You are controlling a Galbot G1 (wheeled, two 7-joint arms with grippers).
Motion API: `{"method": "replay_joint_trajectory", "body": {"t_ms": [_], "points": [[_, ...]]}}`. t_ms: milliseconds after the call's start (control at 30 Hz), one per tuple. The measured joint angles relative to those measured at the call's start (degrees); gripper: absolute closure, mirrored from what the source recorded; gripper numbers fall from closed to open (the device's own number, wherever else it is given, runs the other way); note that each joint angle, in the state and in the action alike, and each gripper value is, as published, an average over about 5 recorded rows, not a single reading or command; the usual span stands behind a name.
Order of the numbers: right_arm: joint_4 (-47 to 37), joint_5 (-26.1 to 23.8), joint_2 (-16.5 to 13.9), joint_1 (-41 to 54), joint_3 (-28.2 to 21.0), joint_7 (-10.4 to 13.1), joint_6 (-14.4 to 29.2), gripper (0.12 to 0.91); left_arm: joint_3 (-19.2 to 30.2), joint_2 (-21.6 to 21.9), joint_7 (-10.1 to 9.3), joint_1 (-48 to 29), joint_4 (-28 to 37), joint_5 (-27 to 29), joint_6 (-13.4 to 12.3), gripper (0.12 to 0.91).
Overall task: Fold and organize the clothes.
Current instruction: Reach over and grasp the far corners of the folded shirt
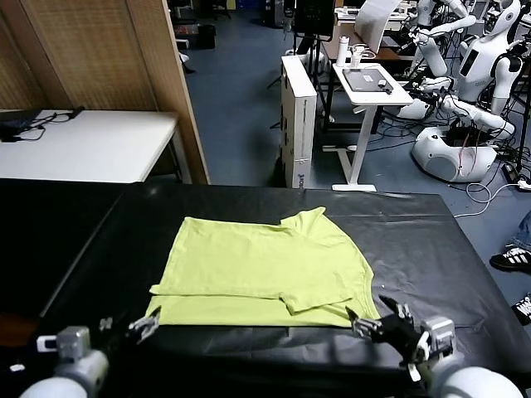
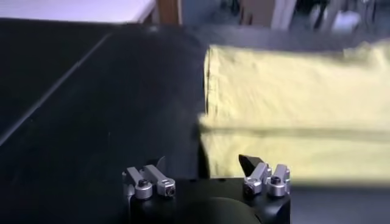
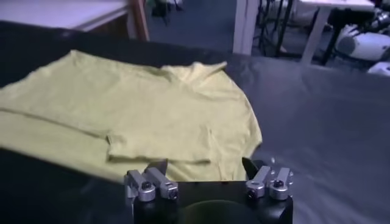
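The lime T-shirt (image 1: 265, 269) lies flat on the black table cover (image 1: 431, 249), partly folded, with one sleeve laid over the body and a second layer showing along its near edge. My left gripper (image 1: 148, 323) is open and empty, just off the shirt's near left corner. In the left wrist view (image 2: 203, 165) its jaws straddle that corner of the shirt (image 2: 292, 103). My right gripper (image 1: 361, 323) is open and empty at the shirt's near right corner. In the right wrist view (image 3: 205, 165) its jaws frame the near hem of the shirt (image 3: 140, 115).
Beyond the table's far edge are a white table (image 1: 91, 141) at the back left, a wooden partition (image 1: 108, 50), a tall white box (image 1: 299, 116), a white desk (image 1: 369, 83) and other robots (image 1: 465, 108). Bare black cover lies on both sides of the shirt.
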Motion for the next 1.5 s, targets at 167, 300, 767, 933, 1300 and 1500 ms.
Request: {"method": "replay_joint_trajectory", "body": {"t_ms": [167,300,767,933,1300,1500], "points": [[-8.0,-0.1,0.2,10.0,-5.1,-0.2,0.0,0.118,2.6,1.2,0.39,-8.5,3.9,-2.5,1.2,0.123],[-15.3,-0.9,1.4,18.1,-9.6,-0.5,0.0,0.118,5.2,2.3,1.62,-15.7,8.7,-0.9,1.0,0.123],[-37.9,-2.9,7.3,37.7,-20.2,-4.3,0.0,0.118,18.9,1.2,7.3,-38.6,31.0,2.1,-0.1,0.123],[-43.4,-4.2,8.5,40.9,-21.9,-5.5,0.0,0.118,22.0,0.5,9.09,-44.2,37.7,3.0,-0.3,0.123],[-47.9,-5.3,9.9,43.0,-23.5,-6.3,0.0,0.118,24.5,-0.6,10.32,-49.3,46.5,5.5,-2.2,0.123],[-49.1,-5.7,10.7,44.0,-24.4,-6.5,0.0,0.119,24.5,-0.8,10.29,-49.4,47.7,5.7,-2.4,0.123]]}}
